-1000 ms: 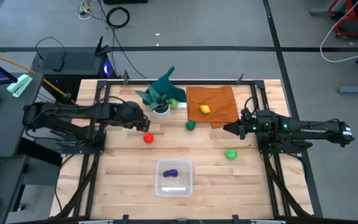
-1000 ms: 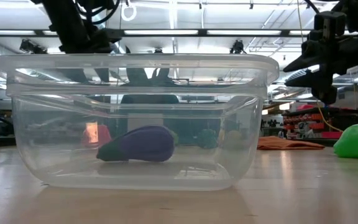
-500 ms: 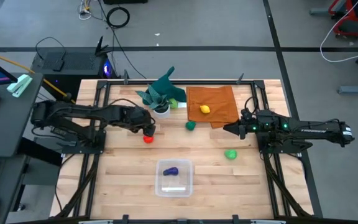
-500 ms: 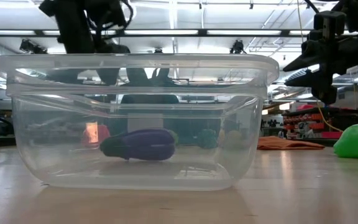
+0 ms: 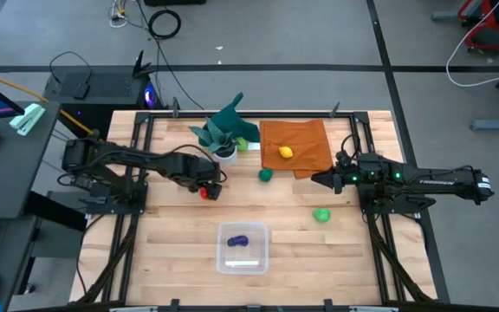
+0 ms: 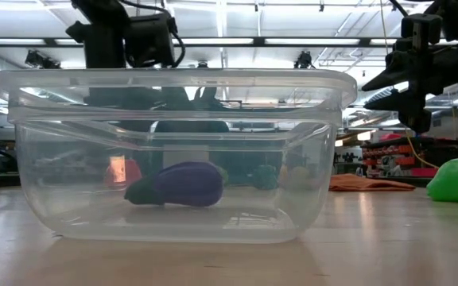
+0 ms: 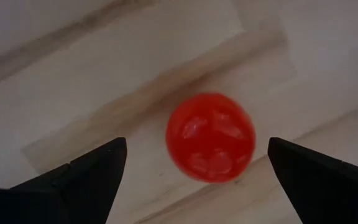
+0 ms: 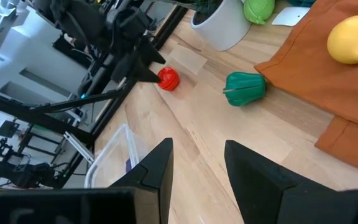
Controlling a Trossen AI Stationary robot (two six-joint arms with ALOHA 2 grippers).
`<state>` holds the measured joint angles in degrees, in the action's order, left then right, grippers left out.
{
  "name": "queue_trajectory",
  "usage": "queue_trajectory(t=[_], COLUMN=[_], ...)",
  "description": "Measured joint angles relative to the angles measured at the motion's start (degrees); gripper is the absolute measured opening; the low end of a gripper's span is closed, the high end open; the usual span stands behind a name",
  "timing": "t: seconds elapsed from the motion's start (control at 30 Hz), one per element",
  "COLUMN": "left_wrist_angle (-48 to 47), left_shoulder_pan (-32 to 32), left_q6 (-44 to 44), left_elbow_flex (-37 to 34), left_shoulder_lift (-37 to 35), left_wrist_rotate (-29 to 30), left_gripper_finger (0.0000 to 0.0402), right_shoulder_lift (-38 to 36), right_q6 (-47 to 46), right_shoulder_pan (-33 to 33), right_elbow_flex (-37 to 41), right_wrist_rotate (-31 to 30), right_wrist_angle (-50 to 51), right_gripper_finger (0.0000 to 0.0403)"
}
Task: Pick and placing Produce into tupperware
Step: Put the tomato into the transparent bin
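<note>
— Status? 
— Left hand, fingers spread wide, poised over the red toy fruit on the desk; eggplant sits in tupperware.
— Next? 
— Likely lower, close, carry over.

Pale wooden tabletop. Directly on it: clear tupperware near the front edge, red produce, dark green produce, light green produce, white plant pot, orange-brown cloth toward the back.

Left pincer agape; right pincer seemingly parted.
</note>
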<state>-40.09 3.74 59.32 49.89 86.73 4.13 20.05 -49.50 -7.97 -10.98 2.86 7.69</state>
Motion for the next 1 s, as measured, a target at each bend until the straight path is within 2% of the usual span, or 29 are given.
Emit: queue_trajectory(t=[0.5, 1.0], left_wrist_angle=[6.3, 5.8], left_shoulder_pan=[-0.2, -0.2], left_q6=[-2.3, -3.0], left_elbow_flex=[0.0, 0.0], left_shoulder_lift=[5.3, 7.2], left_wrist_rotate=[-2.5, -3.9], left_gripper_finger=[0.0400, 0.0400], right_shoulder_lift=[0.0, 0.6], right_q6=[-0.1, -0.1], right_shoulder_pan=[0.0, 0.0], right_elbow_flex=[0.0, 0.0], right_wrist_rotate=[0.0, 0.0], right_wrist_angle=[0.0, -0.1], right_gripper_finger=[0.0112, 0.0112])
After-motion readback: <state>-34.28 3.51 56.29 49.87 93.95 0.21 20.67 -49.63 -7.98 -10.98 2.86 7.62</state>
